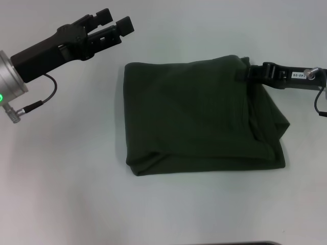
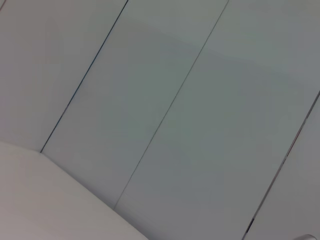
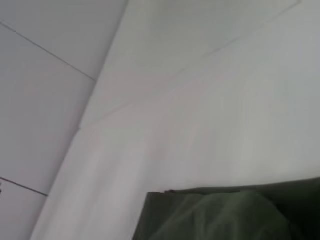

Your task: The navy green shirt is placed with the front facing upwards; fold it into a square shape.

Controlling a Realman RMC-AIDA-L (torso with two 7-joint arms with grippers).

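The navy green shirt [image 1: 202, 120] lies folded into a rough rectangle in the middle of the white table [image 1: 66, 178], its lettering hidden. My right gripper [image 1: 245, 74] reaches in from the right and is shut on the shirt's far right corner, low over the cloth. The right wrist view shows a piece of the dark cloth [image 3: 225, 215] against the table. My left gripper [image 1: 115, 20] is open and empty, held off the table beyond the shirt's far left corner. The left wrist view shows neither the shirt nor the fingers.
Bare white table surrounds the shirt on all sides. A black cable [image 1: 48, 97] hangs from the left wrist. The left wrist view shows grey wall panels [image 2: 175, 100] and the table's edge [image 2: 50, 200].
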